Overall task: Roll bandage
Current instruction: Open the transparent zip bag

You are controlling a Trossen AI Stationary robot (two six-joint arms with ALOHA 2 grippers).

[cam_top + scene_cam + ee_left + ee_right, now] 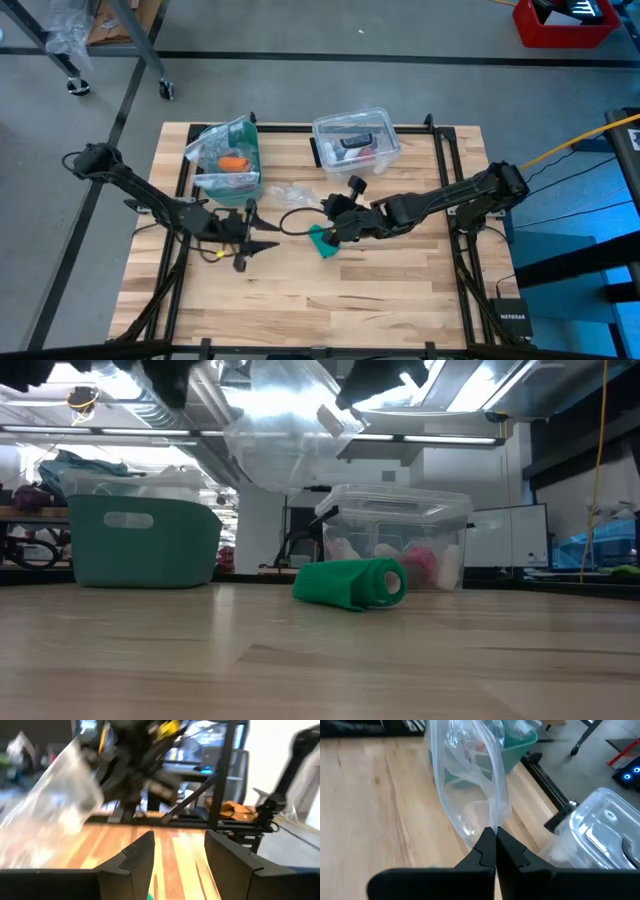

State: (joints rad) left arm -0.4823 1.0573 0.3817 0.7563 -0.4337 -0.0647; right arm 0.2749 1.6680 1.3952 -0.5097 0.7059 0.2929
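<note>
**Rolled bandage on the table, right gripper pinching a clear bag**

The teal-green rolled fabric bandage (323, 241) lies on its side on the light wooden slatted table (330, 300), near the middle, with a short loose flap trailing from the roll (352, 584). Nothing grips it.

The right gripper (335, 224) hangs high above and beside the bandage. Its two dark fingers (492, 851) are pressed together on the edge of a crumpled clear plastic bag (470, 795), which hangs lifted off the table (285, 425).

The left gripper (255, 238) sits to the left of the bandage, apart from it, its fingers (135, 862) spread with a plain gap between them and nothing held.

Behind, toward the far edge, stand a teal plastic bin (232, 160) holding an orange item (232, 161), and a clear lidded plastic box (356, 140).
</note>
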